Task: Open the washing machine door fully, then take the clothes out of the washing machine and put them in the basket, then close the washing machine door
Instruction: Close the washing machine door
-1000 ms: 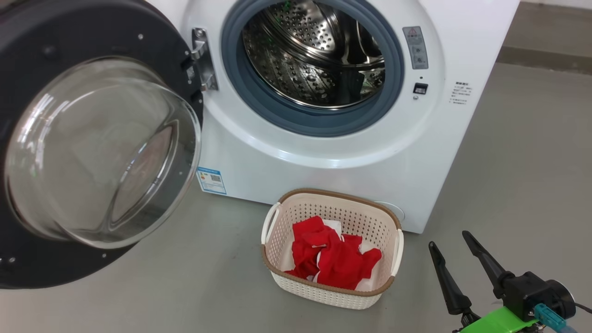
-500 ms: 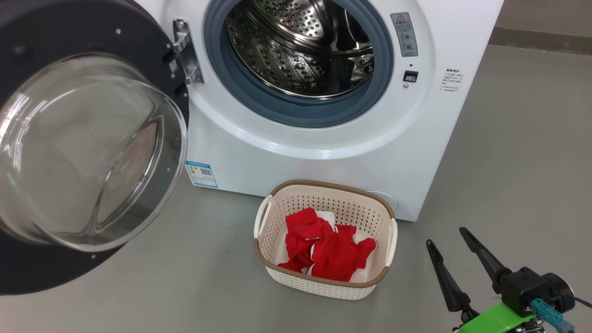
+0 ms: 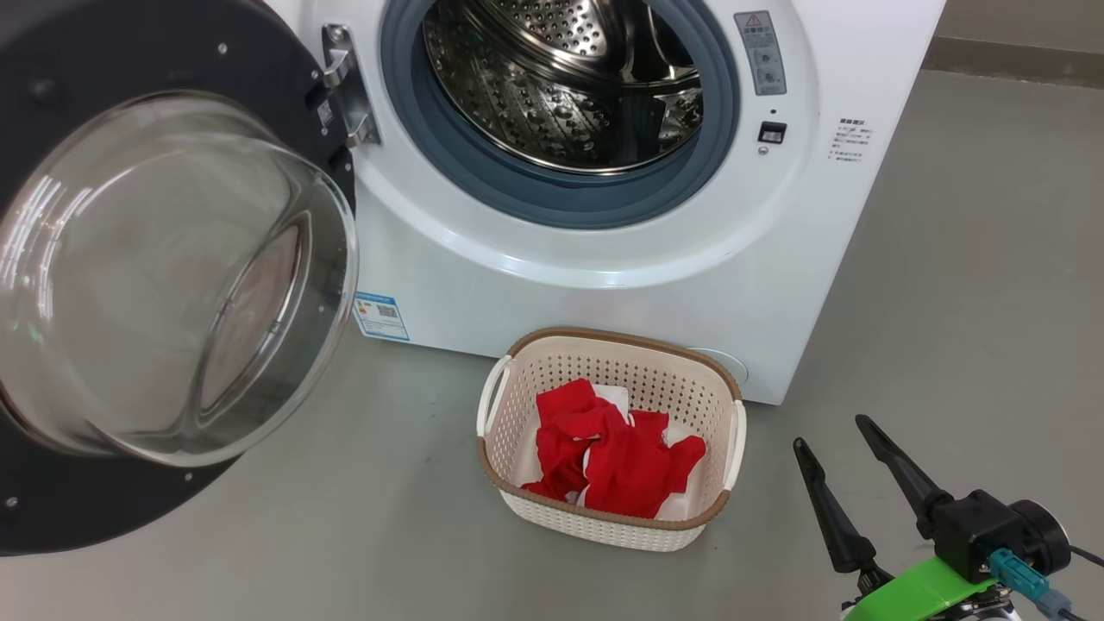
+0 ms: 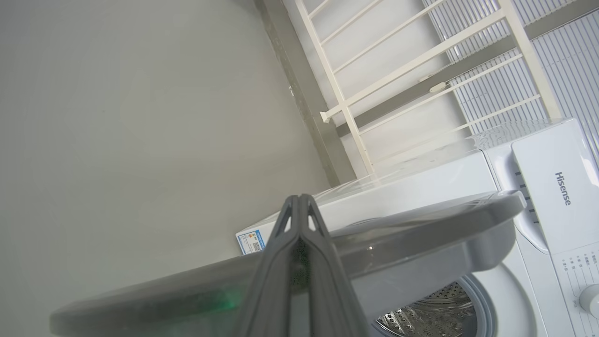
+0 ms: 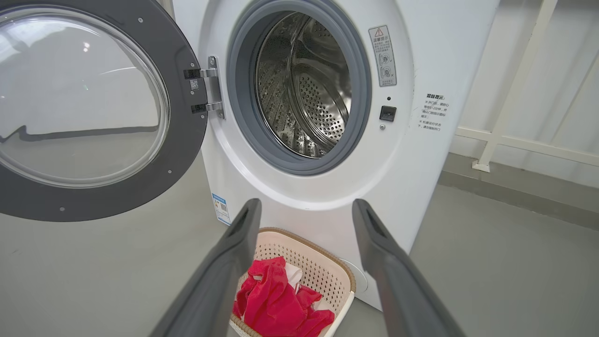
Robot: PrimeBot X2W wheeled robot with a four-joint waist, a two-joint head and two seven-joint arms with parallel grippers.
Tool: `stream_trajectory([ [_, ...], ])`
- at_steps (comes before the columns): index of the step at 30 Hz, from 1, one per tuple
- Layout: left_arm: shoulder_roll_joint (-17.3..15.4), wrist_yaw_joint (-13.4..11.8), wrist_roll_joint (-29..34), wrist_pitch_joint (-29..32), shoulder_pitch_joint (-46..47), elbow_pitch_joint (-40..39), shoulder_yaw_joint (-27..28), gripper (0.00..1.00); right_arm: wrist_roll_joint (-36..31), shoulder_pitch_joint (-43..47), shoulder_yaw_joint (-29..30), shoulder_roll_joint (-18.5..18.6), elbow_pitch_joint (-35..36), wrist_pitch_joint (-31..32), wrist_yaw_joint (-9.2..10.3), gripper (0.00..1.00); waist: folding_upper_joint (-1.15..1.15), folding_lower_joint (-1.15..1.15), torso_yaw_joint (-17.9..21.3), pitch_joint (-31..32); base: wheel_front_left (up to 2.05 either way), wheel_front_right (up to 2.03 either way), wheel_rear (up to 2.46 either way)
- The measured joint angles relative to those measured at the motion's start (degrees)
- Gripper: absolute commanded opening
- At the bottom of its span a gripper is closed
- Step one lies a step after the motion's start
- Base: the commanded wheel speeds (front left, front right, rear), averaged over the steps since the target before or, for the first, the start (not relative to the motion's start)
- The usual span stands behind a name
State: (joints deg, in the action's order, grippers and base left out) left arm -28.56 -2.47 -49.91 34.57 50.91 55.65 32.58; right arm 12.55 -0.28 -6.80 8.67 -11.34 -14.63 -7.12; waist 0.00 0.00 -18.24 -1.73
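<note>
Grey floor [image 3: 949, 259], white railing [image 5: 512, 93], ribbed panel [image 4: 575, 61]

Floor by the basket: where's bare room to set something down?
Bare grey floor lies between the washing machine door and the basket, and wider right of the washing machine. The basket is crowded with clothes; the right gripper hovers beside it.

The washing machine door [image 5: 186, 140] is seen swung open at nine o'clock of the washing machine [image 5: 412, 154]. At six o'clock, the clothes [image 5: 273, 304] are contained in the basket [image 5: 327, 277], between the parted fingers of the right gripper [image 5: 306, 206].
</note>
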Motion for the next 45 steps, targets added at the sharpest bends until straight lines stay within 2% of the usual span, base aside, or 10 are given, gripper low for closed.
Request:
stream_trajectory([
  [7,3.0,3.0,-5.3,4.8,-0.3,-3.8,2.1,0.00,0.0,0.0,0.2,-0.4,-0.1,0.0,0.00,1.00,0.00,0.00,-0.9,0.1,0.00,0.00,0.00],
  [18,9.2,2.8,-8.9,9.2,-5.1,-12.2,3.2,0.00,0.0,0.0,0.1,-0.6,-0.5,0.0,0.00,1.00,0.00,0.00,-1.9,1.3,0.00,0.00,0.00],
  [27,15.4,-0.5,-12.5,11.8,-10.3,-25.5,5.5,0.00,0.0,0.2,-0.3,-1.6,-0.7,0.0,0.00,1.00,0.00,0.00,-1.8,1.9,0.00,0.00,0.00],
  [37,23.4,-6.1,-15.9,16.6,-17.8,-41.9,6.0,0.00,0.0,0.4,-0.5,-1.8,-1.0,0.0,0.00,1.00,0.00,0.00,-0.1,2.2,0.00,0.00,0.00],
  [45,25.9,-9.7,-17.6,17.9,-22.4,-51.3,5.2,0.00,0.0,0.4,-0.1,-2.3,-1.1,0.0,0.00,1.00,0.00,0.00,1.5,1.8,0.00,0.00,0.00],
])
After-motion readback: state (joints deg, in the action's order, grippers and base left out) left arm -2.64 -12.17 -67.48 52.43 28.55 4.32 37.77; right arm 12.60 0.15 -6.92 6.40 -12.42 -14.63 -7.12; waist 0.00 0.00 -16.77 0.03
